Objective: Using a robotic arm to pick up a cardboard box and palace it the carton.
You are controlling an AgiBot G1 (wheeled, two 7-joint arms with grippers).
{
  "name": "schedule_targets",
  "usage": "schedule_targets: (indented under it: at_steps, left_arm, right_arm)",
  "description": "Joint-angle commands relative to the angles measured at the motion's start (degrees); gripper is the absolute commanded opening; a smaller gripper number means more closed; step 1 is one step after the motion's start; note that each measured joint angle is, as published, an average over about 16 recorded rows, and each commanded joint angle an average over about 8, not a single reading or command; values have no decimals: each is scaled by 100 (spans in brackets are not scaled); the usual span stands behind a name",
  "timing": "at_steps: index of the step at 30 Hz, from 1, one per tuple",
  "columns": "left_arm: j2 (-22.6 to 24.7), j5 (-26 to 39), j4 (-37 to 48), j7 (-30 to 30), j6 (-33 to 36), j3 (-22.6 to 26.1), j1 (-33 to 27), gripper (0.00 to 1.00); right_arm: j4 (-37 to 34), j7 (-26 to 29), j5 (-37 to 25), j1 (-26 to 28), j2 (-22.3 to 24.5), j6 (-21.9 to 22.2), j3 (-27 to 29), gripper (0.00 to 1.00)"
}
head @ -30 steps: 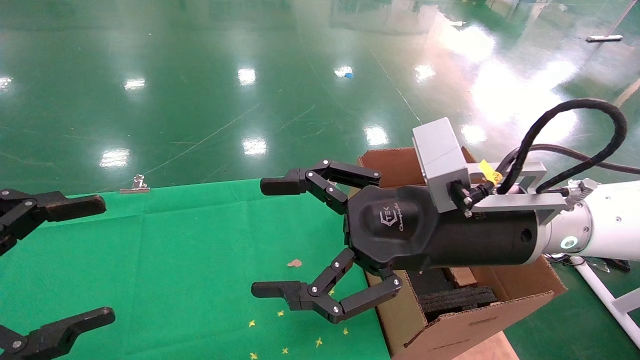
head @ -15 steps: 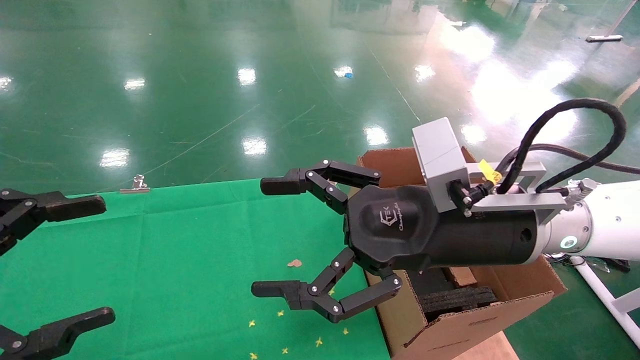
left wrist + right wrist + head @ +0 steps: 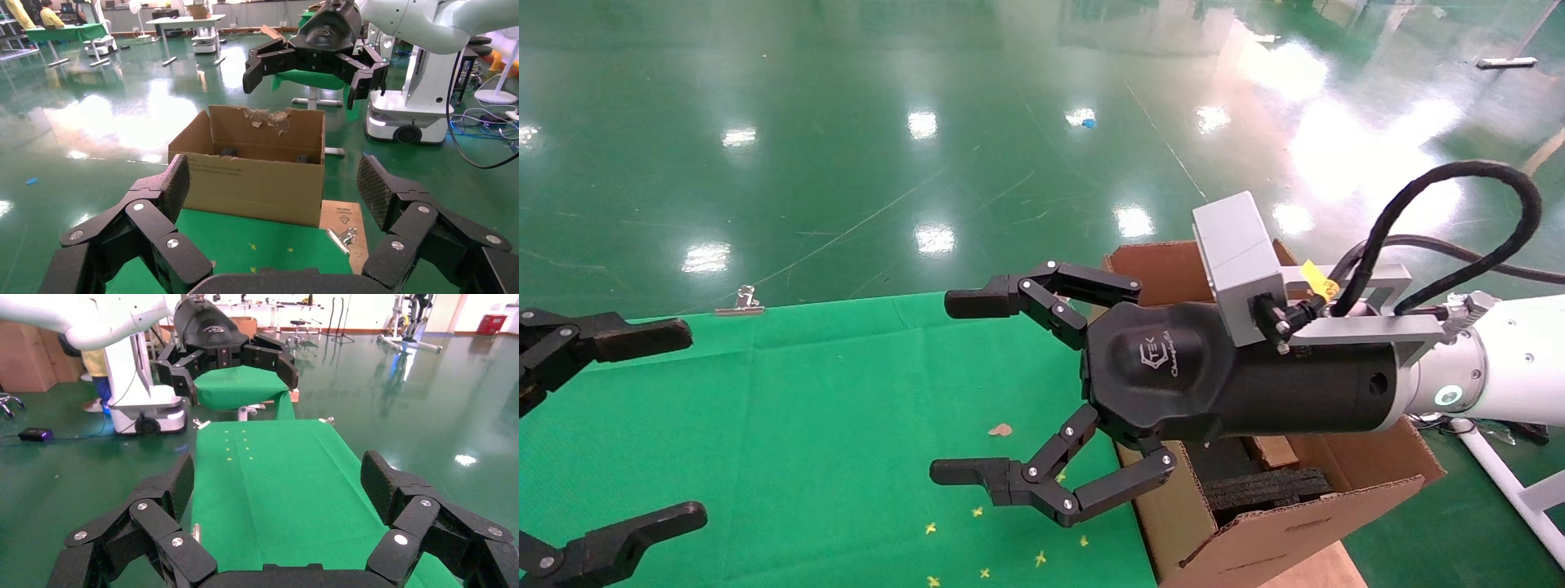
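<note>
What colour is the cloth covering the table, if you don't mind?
Bright green cloth, best seen in the right wrist view.

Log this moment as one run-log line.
right gripper: open, empty, over green cloth beside carton | left gripper: open, empty | cardboard box: visible

Floor point(image 3: 846, 122): glossy green, scuffed, mirroring ceiling lights.
Surface point(image 3: 805, 425): covered in green cloth.
Clip point(image 3: 740, 304): metal, at the cloth's far edge.
Background tables point(image 3: 183, 24): white, distant.
</note>
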Motion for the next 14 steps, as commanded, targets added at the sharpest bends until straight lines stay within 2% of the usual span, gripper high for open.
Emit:
schedule_targets:
  at_steps: [1,14]
  left_arm:
    - [0,0,0,0,0,0,0,100]
    - [0,0,0,0,0,0,0,100]
  right_arm:
    - [0,0,0,0,0,0,0,100]
    - [0,0,0,0,0,0,0,100]
